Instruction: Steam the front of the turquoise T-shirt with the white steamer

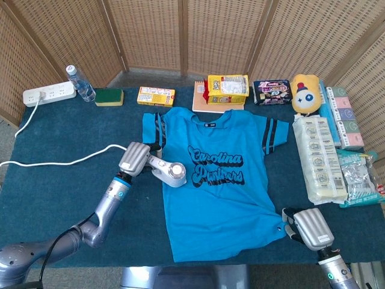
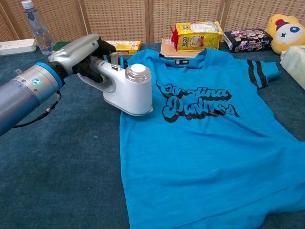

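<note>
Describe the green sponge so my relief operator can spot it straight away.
Look along the far edge of the table, in front of the wicker screen. Near its left end, the green sponge lies between the water bottle and a yellow box. It is the only flat green block in that row.

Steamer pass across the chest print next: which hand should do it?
Left. The left hand already grips the white steamer beside the print, while the right hand holds the turquoise T-shirt hem.
</note>
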`<act>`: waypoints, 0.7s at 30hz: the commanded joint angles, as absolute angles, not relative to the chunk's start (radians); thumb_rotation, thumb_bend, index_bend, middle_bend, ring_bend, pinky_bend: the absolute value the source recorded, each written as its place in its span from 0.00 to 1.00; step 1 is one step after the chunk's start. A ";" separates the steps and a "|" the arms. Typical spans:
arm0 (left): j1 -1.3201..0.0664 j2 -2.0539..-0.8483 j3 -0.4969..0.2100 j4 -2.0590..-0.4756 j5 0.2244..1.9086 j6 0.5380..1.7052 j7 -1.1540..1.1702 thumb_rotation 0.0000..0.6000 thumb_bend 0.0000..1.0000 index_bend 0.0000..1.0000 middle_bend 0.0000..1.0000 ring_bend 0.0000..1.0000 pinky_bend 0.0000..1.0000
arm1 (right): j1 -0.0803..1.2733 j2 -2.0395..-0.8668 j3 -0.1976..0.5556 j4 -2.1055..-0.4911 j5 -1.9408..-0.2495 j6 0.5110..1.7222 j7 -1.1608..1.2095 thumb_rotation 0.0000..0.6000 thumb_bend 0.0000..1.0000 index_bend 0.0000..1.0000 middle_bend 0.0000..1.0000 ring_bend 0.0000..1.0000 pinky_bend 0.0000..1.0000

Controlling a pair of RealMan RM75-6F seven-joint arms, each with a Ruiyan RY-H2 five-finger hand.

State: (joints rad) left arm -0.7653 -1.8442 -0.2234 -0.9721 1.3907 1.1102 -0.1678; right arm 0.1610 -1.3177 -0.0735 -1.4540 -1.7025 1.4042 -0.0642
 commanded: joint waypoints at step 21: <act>-0.720 -1.835 -0.227 -0.790 1.312 1.038 -0.250 1.00 0.40 0.59 0.70 0.65 0.70 | 0.165 -1.320 -0.071 -1.474 -1.682 1.383 -0.099 1.00 0.61 0.66 0.62 0.72 0.88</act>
